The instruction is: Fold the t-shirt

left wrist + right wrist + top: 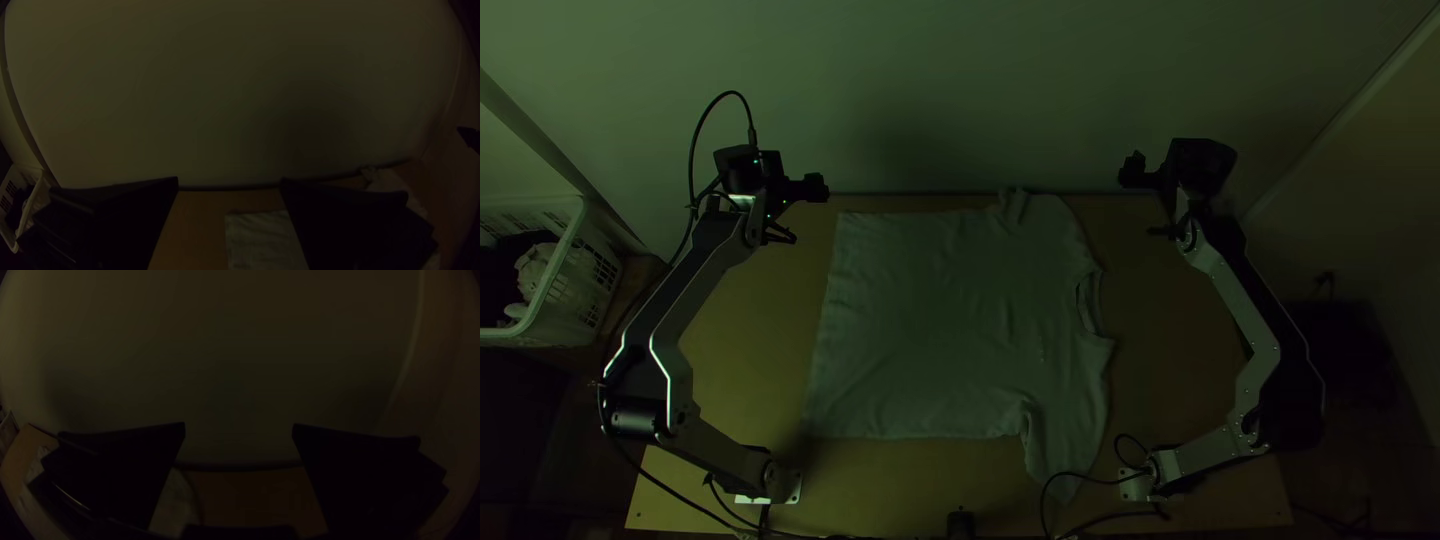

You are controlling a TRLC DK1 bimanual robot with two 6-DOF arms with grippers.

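Observation:
The pale t-shirt [930, 320] lies spread on the table, its hem toward the left and its collar opening toward the right; one sleeve points to the near edge, the other is rumpled at the far edge. My left gripper [805, 188] is beyond the shirt's far left corner, apart from it; in the left wrist view this gripper [229, 182] stands open, with part of the shirt [262, 240] lower down. My right gripper [1135, 172] is past the table's far right part, off the cloth; in the right wrist view the gripper [239, 426] is open and holds nothing.
A white basket [555, 300] with cloth in it stands left of the table [730, 370]. A pale wall [930, 100] rises behind the far edge. Black cables lie near the right arm's base, close to the near sleeve. Bare wood borders the shirt on both sides.

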